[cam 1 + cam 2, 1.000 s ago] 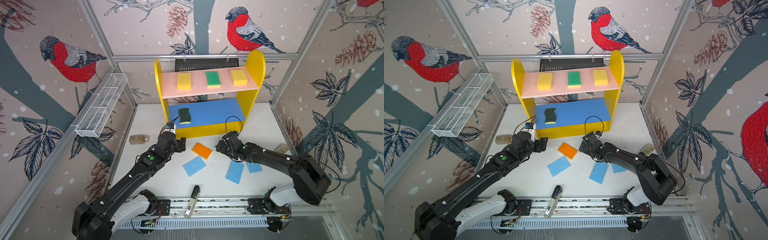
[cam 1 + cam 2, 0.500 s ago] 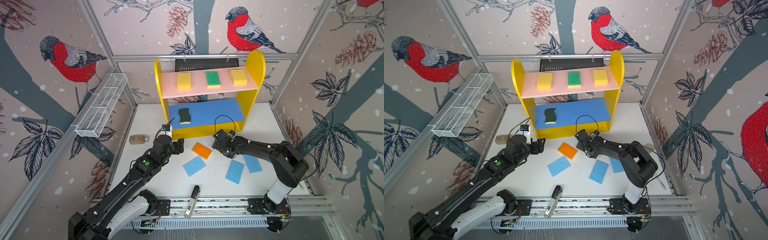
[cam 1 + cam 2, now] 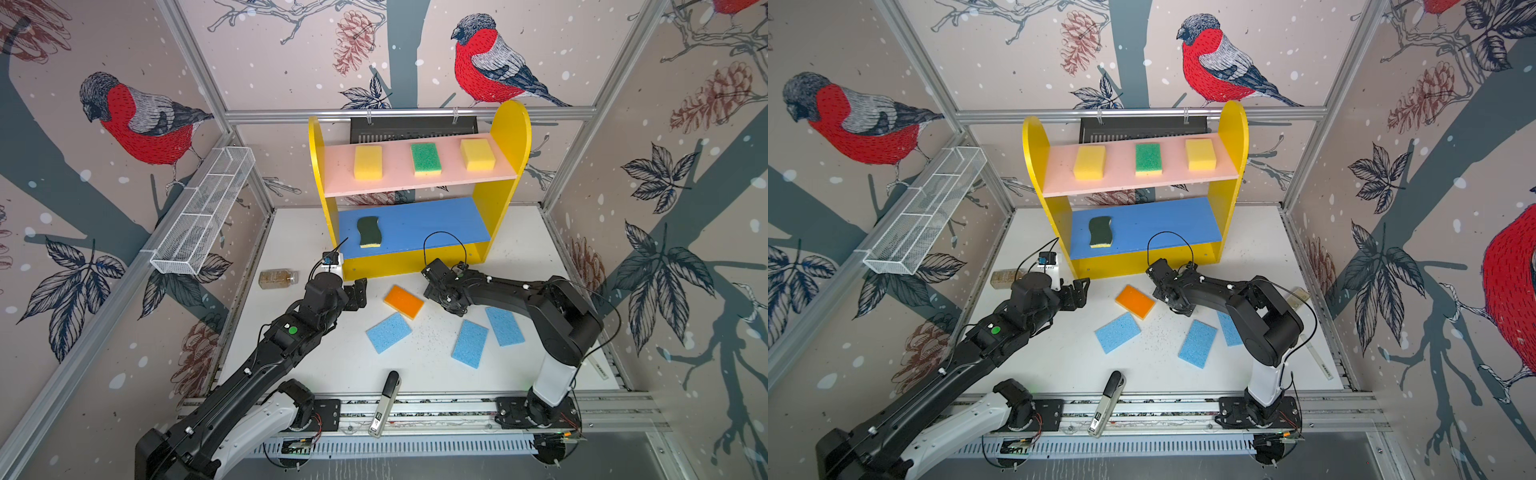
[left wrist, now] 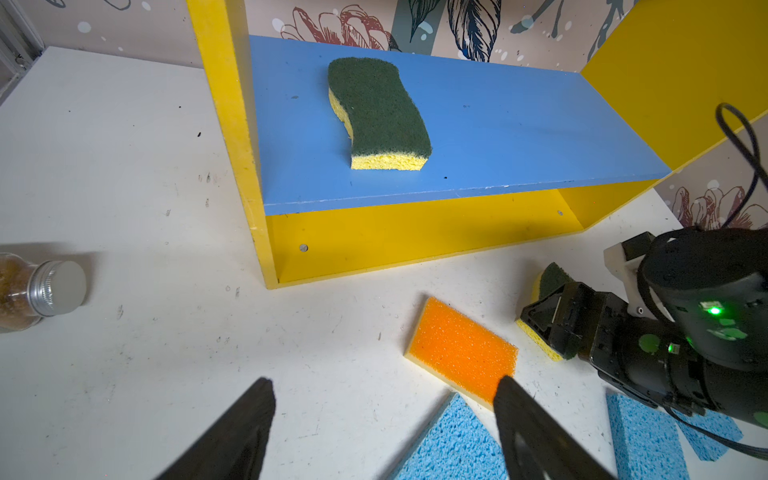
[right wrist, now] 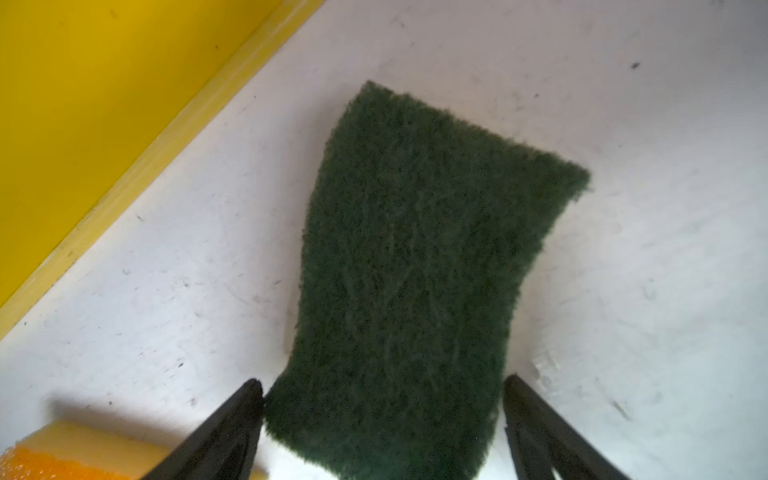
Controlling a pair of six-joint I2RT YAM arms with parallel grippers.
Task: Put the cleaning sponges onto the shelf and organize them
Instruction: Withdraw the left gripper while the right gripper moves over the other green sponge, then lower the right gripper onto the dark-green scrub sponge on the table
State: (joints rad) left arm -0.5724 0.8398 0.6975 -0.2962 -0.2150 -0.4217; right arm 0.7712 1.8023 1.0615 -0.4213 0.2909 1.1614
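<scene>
Sponges lie partly on the shelf (image 3: 509,137) and partly on the white worktop (image 3: 299,353). The pink upper board (image 3: 395,174) carries a row of three, set apart from one another: a yellow sponge (image 3: 368,162), a green-topped sponge (image 3: 426,158) and a second yellow sponge (image 3: 478,154). The blue lower board (image 3: 436,224) carries one dark green wavy-edged sponge (image 3: 369,231), flat, near its left end.

On the worktop in front of the shelf, an orange-topped sponge (image 3: 403,301) lies between the two arms. Three light blue sponges (image 3: 388,332) (image 3: 469,343) (image 3: 504,326) lie nearer the front edge, none touching another. A second dark green sponge (image 5: 415,249) lies flat near the shelf's yellow base but apart from it. In both top views the right arm hides it.

The right claw (image 5: 382,395) is spread wide astride this sponge. One finger (image 5: 245,415) touches the sponge's edge and the other sits just beside the opposite edge. The sponge does not look squeezed or lifted.

The left claw (image 4: 382,415) is also wide and holds nothing. It hangs over bare worktop near the shelf's left front corner, with the orange-topped sponge just beyond it.

A brownish bottle (image 3: 277,278) lies on its side left of the shelf. A white wire basket (image 3: 203,216) hangs on the left wall.
</scene>
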